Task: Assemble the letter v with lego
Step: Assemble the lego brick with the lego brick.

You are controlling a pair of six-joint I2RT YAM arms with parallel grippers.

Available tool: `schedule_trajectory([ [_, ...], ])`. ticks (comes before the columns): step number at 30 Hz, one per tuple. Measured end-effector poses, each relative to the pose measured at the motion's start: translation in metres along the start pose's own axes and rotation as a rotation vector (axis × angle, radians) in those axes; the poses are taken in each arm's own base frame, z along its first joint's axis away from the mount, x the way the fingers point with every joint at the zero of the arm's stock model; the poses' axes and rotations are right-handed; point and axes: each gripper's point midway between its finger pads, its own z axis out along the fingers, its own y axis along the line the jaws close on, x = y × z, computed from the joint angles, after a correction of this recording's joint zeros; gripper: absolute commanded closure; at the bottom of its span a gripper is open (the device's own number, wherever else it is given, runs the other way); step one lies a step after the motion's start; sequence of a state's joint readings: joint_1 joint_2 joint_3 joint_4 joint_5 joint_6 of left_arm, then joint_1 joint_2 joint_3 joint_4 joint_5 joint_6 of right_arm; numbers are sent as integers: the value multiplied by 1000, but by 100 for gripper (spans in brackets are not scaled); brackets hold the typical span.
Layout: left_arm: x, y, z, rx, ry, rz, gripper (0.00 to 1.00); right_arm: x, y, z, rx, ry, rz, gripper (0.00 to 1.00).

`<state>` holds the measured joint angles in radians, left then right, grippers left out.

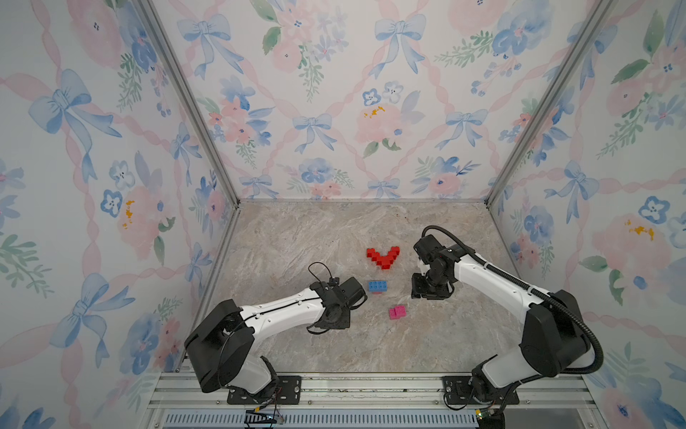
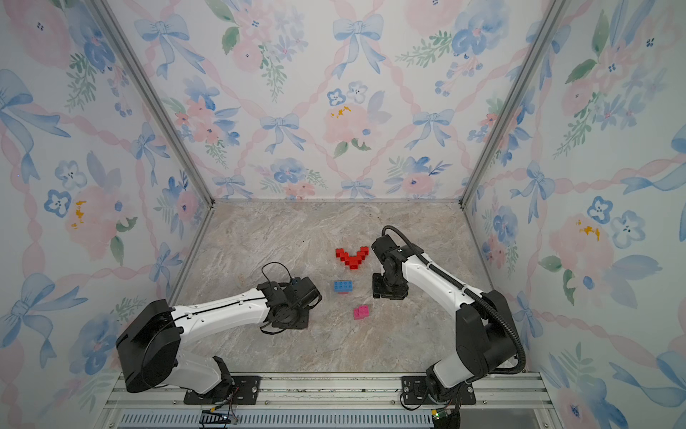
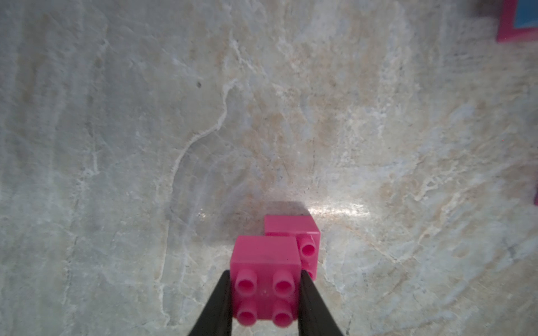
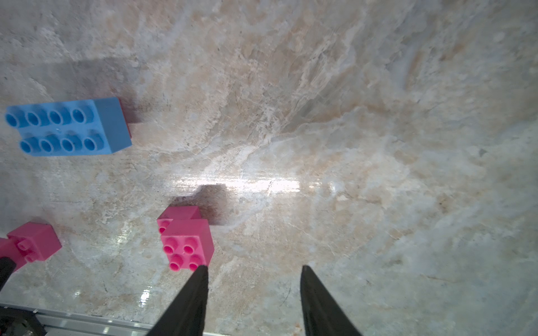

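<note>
The black, tapered left fingers point(image 3: 215, 308) clench the smooth sides of a squarish pink brick point(image 3: 266, 261), whose four hollow round studs face the wrist. A second pink brick point(image 3: 291, 225) sits joined behind it, offset to one side. In both top views the two are hidden beneath the left wrist point(image 1: 336, 308). The right fingers point(image 4: 186, 305) stand released with only bare surface point(image 4: 378, 145) between them, one tip just beside a stepped pink pair point(image 4: 186, 238) lying in the open. Beyond, a glossy blue brick point(image 1: 378, 285), two rows of four studs up, lies with its long axis running left to right, a reddish edge showing under it. Farther back the red V point(image 1: 383, 257) of blocky bricks lies flat, its tip pointing away from the back wall point(image 1: 334, 111). The surface is shiny and veined like beige marble.
</note>
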<state>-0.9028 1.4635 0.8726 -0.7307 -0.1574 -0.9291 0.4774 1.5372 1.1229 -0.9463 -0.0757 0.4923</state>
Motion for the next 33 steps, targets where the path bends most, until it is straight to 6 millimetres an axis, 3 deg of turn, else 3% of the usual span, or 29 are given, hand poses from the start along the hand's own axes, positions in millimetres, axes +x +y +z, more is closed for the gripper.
schedule_trajectory([
  [10, -1, 1, 1, -7, -8, 17, 100, 0, 0, 0, 0, 0, -6, 48],
  [23, -1, 0, 1, 0, -10, 171, 100, 3, -2, 1, 2, 4, -14, 48],
  [33, -6, 12, 1, 1, -12, 122, 100, 4, -2, -1, 1, 0, -15, 48],
])
